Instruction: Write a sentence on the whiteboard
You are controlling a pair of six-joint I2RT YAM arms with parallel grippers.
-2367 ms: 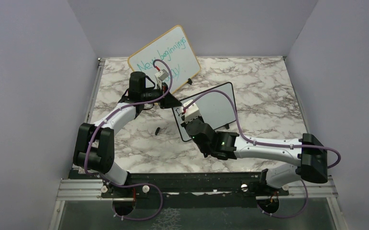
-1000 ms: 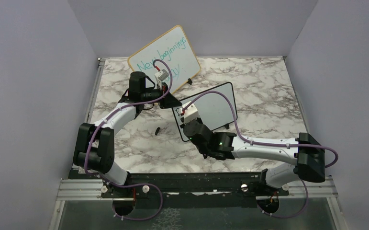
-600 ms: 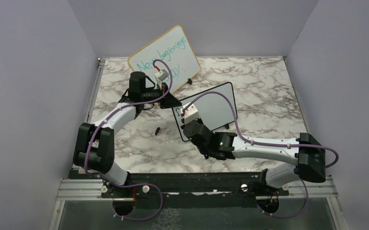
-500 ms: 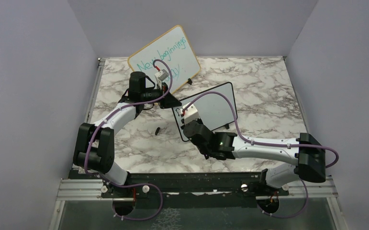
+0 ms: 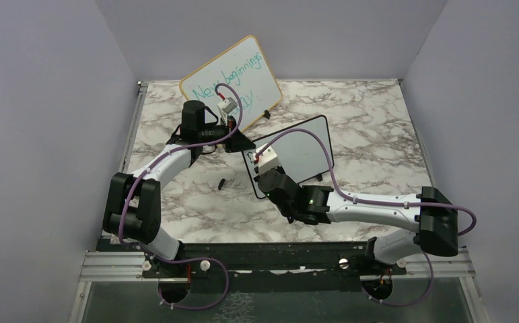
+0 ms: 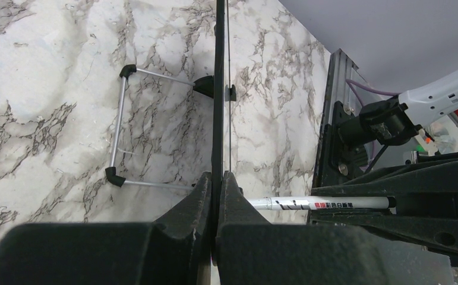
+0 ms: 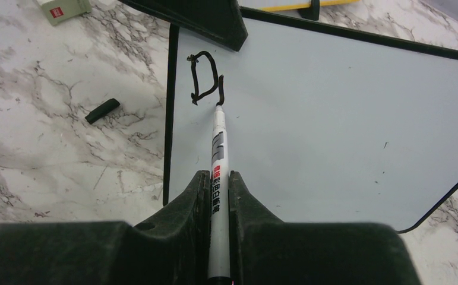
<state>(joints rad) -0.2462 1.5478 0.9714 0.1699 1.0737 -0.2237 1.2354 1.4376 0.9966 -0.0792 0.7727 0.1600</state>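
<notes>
The whiteboard (image 5: 303,148), white with a thin black frame, stands tilted at the table's middle. My left gripper (image 5: 243,142) is shut on its upper left corner; the left wrist view shows the jaws (image 6: 217,178) clamped on the board's thin edge (image 6: 219,89). My right gripper (image 7: 217,178) is shut on a white marker (image 7: 218,148). The marker's tip touches the board (image 7: 333,119) just right of a black handwritten "D" (image 7: 204,77), the only letter of the sentence, with a short stroke beside it. The marker also shows in the left wrist view (image 6: 321,203).
A larger wood-framed board (image 5: 233,77) with teal handwriting stands at the back. The black marker cap (image 5: 222,182) lies on the marble table left of the whiteboard, also in the right wrist view (image 7: 102,110). A small pale box (image 7: 65,7) lies nearby. The board's wire stand (image 6: 119,130) rests behind it.
Since 2.4 s ago my right arm has shifted slightly left and nearer with the marker. Over the last second it has barely moved. The left arm has not moved.
</notes>
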